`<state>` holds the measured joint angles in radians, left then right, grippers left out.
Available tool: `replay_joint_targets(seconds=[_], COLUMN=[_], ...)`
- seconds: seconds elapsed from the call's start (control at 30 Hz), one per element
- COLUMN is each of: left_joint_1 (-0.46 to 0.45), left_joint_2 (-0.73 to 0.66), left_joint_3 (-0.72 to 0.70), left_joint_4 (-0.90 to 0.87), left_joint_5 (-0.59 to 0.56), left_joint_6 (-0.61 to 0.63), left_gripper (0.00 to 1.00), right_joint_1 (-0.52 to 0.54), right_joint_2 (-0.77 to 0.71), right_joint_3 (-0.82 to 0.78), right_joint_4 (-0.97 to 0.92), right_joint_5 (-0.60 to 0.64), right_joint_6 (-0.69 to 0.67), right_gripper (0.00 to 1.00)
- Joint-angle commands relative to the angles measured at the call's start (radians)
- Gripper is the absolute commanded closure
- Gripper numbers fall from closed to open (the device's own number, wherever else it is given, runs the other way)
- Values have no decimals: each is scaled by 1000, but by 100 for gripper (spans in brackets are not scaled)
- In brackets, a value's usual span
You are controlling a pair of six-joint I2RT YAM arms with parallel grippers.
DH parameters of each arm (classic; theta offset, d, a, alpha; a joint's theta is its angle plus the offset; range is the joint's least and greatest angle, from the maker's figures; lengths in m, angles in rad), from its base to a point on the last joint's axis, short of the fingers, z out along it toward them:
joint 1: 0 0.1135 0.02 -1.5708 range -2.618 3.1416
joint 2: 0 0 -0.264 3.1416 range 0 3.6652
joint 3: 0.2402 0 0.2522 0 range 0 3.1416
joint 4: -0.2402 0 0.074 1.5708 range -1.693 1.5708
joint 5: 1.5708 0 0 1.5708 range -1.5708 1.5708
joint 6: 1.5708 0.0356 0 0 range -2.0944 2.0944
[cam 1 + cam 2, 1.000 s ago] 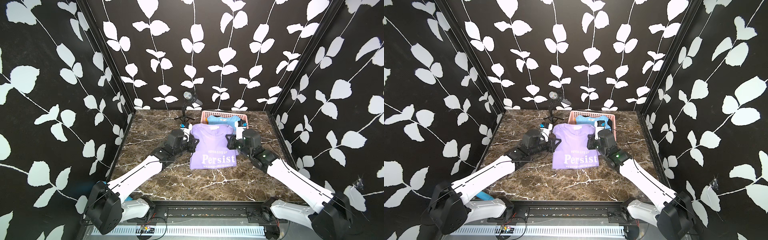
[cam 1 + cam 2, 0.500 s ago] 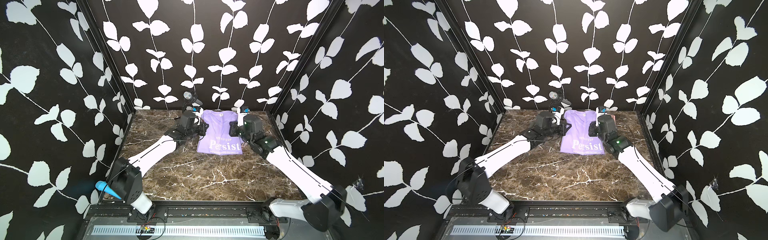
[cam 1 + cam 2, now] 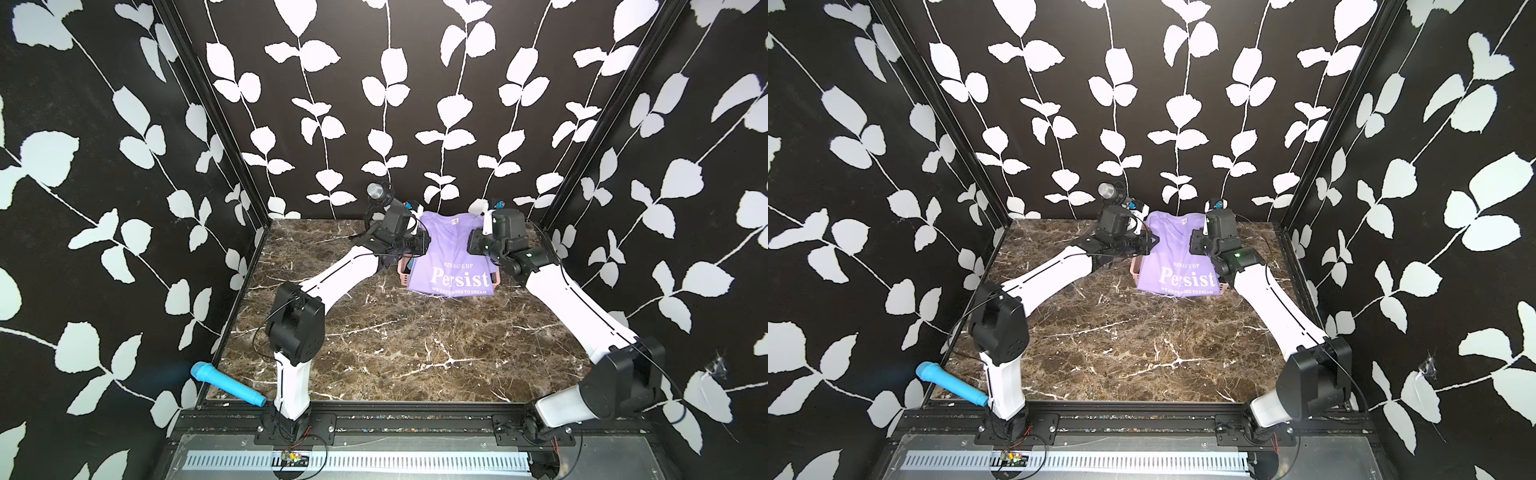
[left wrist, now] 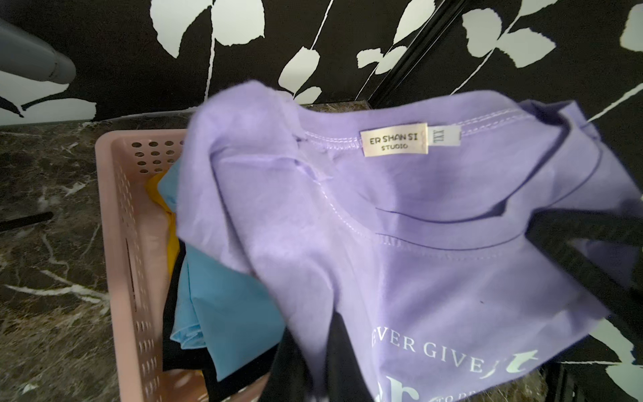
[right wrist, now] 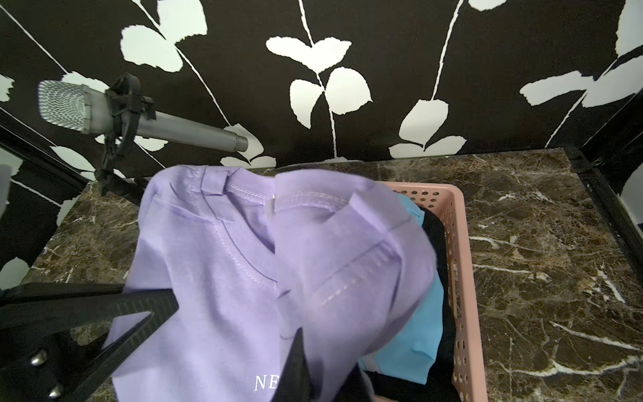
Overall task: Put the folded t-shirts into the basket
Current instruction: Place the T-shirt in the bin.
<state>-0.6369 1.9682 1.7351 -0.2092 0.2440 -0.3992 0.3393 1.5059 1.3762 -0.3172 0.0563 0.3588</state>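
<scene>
At the far middle of the marble table [image 3: 415,353], the left gripper [image 3: 423,243] is pinched closed on the left shoulder of the purple t-shirt [image 3: 451,257]. The shirt hangs spread above the pink basket [image 3: 402,272] (its lower edge covers the basket's near rim in both top views). The light blue t-shirt [image 4: 222,302], black t-shirt [image 4: 184,362] and yellow t-shirt [image 4: 156,195] lie inside the basket. The right gripper [image 3: 473,245] is clamped tight on the purple t-shirt's right shoulder.

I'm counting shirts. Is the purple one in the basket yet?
Not yet: purple shirt hangs over the basket, held by left gripper and right gripper.
</scene>
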Motion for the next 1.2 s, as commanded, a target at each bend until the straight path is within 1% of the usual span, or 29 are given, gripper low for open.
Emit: replay_joint_targets(seconds=[0.0, 0.3, 0.53, 0.7, 0.87, 0.97, 1.17], left_joint_1=[11, 30, 50, 71, 92, 98, 102], left_joint_2=[40, 195, 349, 454, 528, 573, 630], left_joint_3=[97, 271, 485, 637, 707, 741, 773], left_joint_4=[-59, -141, -233, -283, -272, -268, -261], left_joint_5=[6, 1, -3, 5, 11, 13, -6], left_joint_6=[33, 56, 89, 99, 94, 115, 133], left_gripper=[100, 100, 100, 100, 100, 100, 100], right_joint_1=[-16, -51, -84, -101, -121, -129, -141], right_joint_2=[44, 183, 280, 359, 442, 495, 571], right_joint_3=[51, 138, 197, 279, 360, 400, 443], right_joint_4=[6, -35, -45, -63, -92, -114, -144], right_joint_5=[-27, -24, -41, -47, -35, -14, 26], right_joint_6=[-14, -33, -28, -37, -47, -62, -101], right_gripper=[100, 100, 100, 100, 100, 100, 100])
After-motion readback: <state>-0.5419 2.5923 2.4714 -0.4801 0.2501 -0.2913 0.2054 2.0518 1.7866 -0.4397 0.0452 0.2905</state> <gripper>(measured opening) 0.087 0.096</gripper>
